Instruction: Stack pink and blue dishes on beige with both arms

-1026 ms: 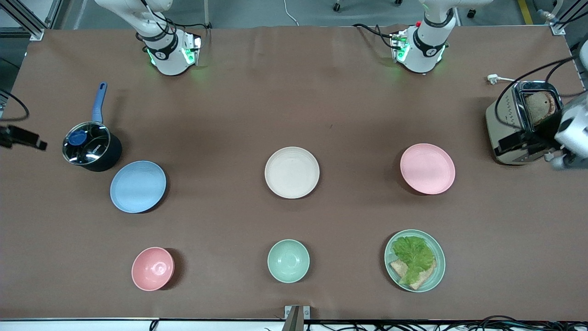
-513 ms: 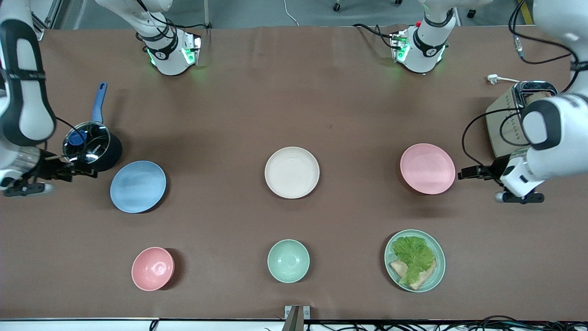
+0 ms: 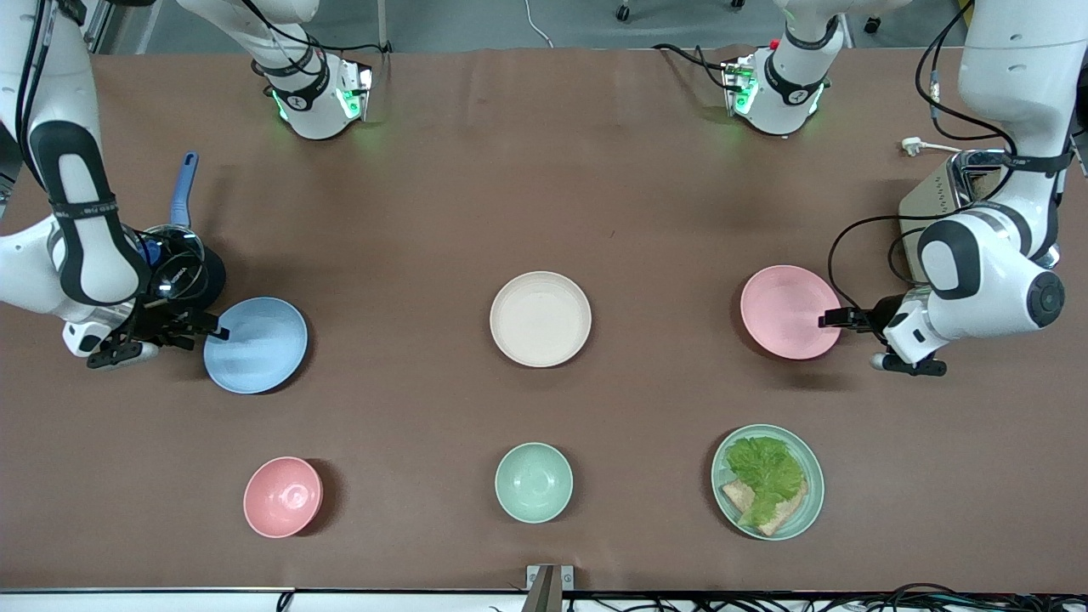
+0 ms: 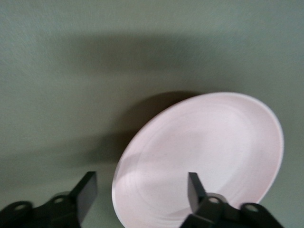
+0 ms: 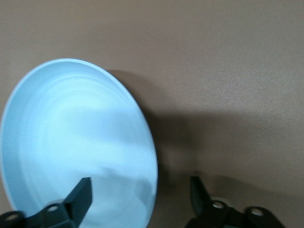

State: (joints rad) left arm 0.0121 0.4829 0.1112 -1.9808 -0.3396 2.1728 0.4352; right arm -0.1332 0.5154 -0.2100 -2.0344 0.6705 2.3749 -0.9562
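Note:
The cream-beige plate (image 3: 541,319) lies mid-table. The pale pink plate (image 3: 786,310) lies toward the left arm's end, the light blue plate (image 3: 259,344) toward the right arm's end. My left gripper (image 3: 830,320) is low at the pink plate's outer rim. It is open, and in the left wrist view the pink plate (image 4: 204,152) has its rim between the spread fingers (image 4: 86,189) of the left gripper (image 4: 140,192). My right gripper (image 3: 216,330) is open at the blue plate's outer rim. The right wrist view shows the blue plate (image 5: 71,137) with its edge inside the right gripper (image 5: 138,194).
A dark saucepan (image 3: 183,268) with a blue handle stands just beside the right arm's wrist. A toaster (image 3: 939,208) stands by the left arm. Nearer the camera are a pink bowl (image 3: 282,496), a mint-green bowl (image 3: 533,482) and a mint-green plate (image 3: 812,484) with lettuce and bread.
Both arms swung in from the table's ends. Each gripper has come down to the outer rim of its plate. The plates have not moved.

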